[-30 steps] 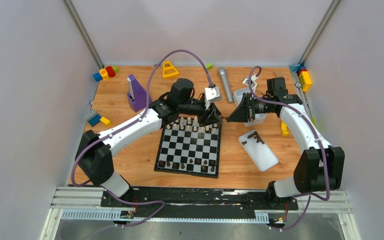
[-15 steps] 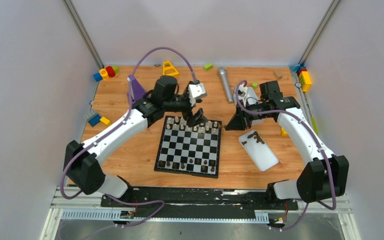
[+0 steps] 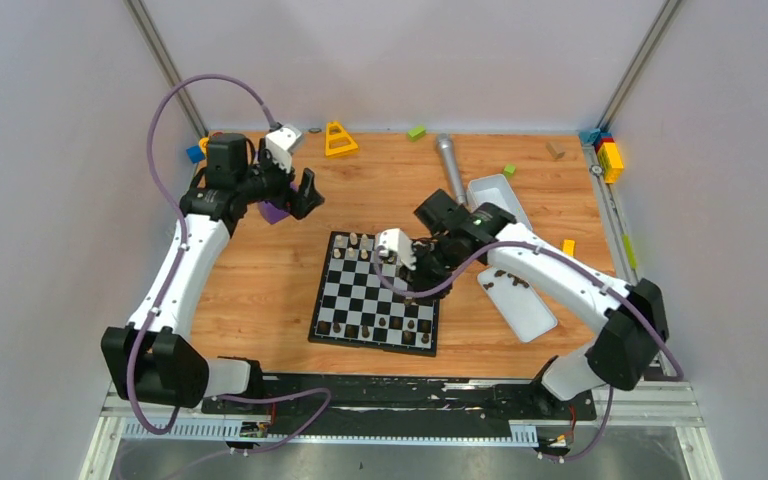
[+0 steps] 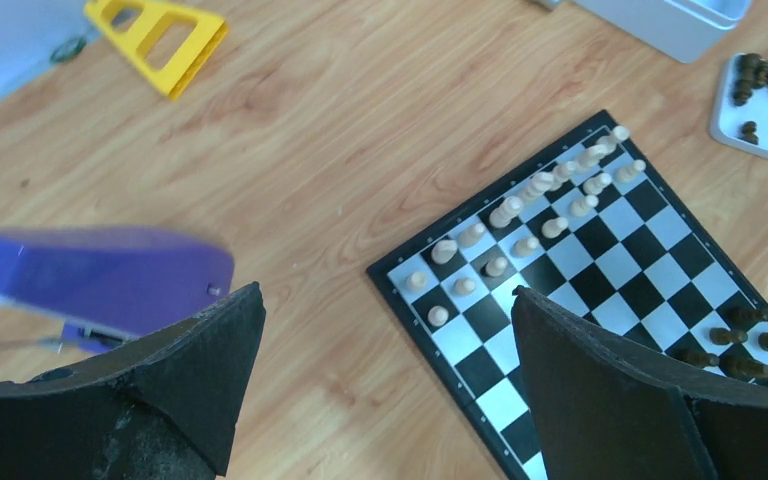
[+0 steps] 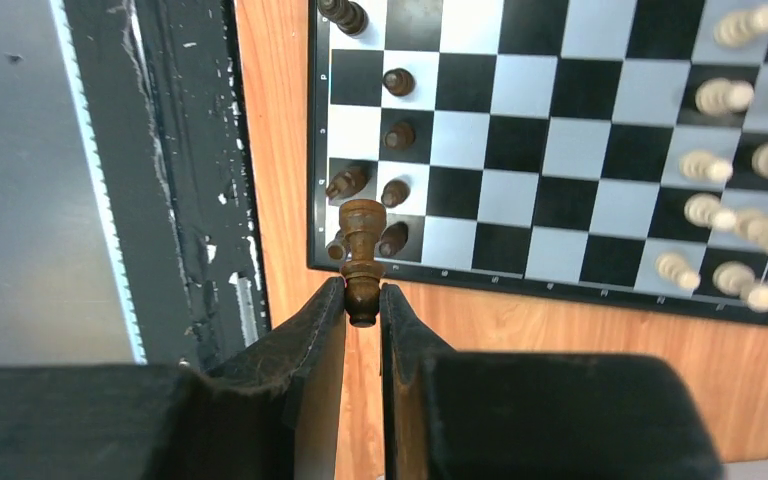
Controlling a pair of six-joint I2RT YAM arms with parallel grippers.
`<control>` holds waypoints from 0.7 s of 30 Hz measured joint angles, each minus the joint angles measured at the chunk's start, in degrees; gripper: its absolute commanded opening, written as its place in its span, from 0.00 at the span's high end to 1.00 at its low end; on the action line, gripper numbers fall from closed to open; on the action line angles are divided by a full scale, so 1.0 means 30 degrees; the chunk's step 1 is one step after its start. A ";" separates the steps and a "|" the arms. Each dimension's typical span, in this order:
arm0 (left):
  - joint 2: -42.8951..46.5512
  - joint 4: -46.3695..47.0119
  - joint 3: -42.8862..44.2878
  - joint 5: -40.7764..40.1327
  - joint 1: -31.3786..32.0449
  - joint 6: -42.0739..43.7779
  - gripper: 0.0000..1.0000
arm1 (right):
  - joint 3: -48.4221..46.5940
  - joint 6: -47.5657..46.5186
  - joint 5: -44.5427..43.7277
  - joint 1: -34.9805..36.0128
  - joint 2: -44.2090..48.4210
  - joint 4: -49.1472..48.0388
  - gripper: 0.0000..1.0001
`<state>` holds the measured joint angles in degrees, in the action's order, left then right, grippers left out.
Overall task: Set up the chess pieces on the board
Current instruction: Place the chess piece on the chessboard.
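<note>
Where the two claws met a second ago at the far right corner of the chessboard point(image 3: 358, 297), they are now well apart. The left claw point(image 4: 385, 293) has swung off to the far left of the wooden surface point(image 3: 260, 290), just beside the purple block point(image 3: 275, 212). Its jaws stand wide open and hold nothing. Its wrist view looks back across bare wood to the cream pieces point(image 4: 520, 215) crowded along the board's far rows.

The right claw point(image 5: 362, 295) has come in over the board and is closed on a dark brown chess piece point(image 5: 362, 258). It pinches the piece by its head, with the base pointing away from the fingers. In the right wrist view the piece hangs clear above the board's near right corner, close to the dark pieces on the board point(image 5: 392, 110). Exactly which square lies beneath it I cannot tell.

The cream side looks nearly filled, while the dark side still has gaps. More dark pieces on the white tray point(image 3: 505, 272) wait to the right of the board. The meeting and parting read as a pass of this piece from left to right, so the step in hand is likely placing it. It probably only has to be straightened first, then lowered without knocking its neighbours.
</note>
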<state>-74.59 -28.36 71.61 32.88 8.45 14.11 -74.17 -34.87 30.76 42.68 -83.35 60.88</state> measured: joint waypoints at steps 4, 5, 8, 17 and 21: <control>0.0131 -0.0663 0.0000 0.0007 -0.1450 -0.0379 0.00 | -0.1326 -0.0415 -0.2251 0.2484 -0.2055 0.0211 1.00; 0.0262 -0.0787 0.0000 0.0007 -0.1683 -0.0444 0.00 | -0.1603 -0.0510 -0.2900 0.3082 -0.2579 0.0379 1.00; 0.0736 -0.0947 0.0000 0.0007 -0.1996 -0.0546 0.00 | -0.2601 -0.0699 -0.4918 0.4845 -0.4466 0.0976 1.00; 0.1800 -0.0947 0.0000 0.0168 -0.2120 -0.0692 0.00 | -0.3621 -0.1056 -0.8896 0.7788 -0.7752 0.1996 1.00; 0.1887 -0.0940 -0.0044 0.0233 -0.2135 -0.0692 0.00 | -0.3942 -0.1078 -0.9457 0.8094 -0.8131 0.2229 1.00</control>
<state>-68.93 -31.18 71.48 33.58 2.04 12.03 -86.00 -38.11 2.39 66.96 -107.74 67.57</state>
